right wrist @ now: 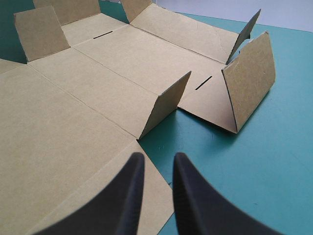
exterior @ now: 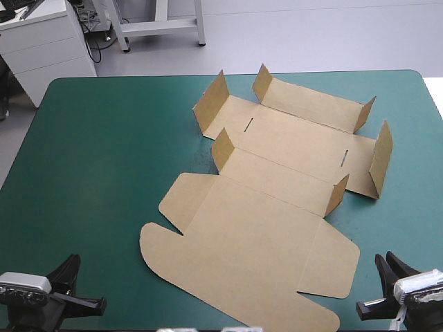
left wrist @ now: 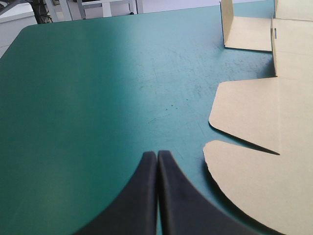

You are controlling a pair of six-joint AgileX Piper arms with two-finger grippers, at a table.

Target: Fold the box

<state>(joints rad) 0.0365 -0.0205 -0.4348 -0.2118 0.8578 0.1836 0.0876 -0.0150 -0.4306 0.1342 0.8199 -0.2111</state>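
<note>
The brown box [exterior: 263,207] lies as a cut sheet on the teal-green cover, right of the table's middle. Its large rounded lid panel is flat toward the near edge. Several small flaps and side walls stand raised at the far part [right wrist: 249,78]. My left gripper [exterior: 71,261] sits at the near left corner, shut and empty, with the lid's rounded flaps [left wrist: 264,186] lying beside it to its right. My right gripper [right wrist: 157,157] hovers at the near right, fingers slightly apart, over the bare cover to the right of the lid flap's corner [right wrist: 151,196], holding nothing.
A broad stretch of teal-green cover [exterior: 104,159] lies left of the box. A narrower strip [right wrist: 274,161] runs along its right side up to the table's right edge. The box's far walls stand close to the far edge [exterior: 311,75].
</note>
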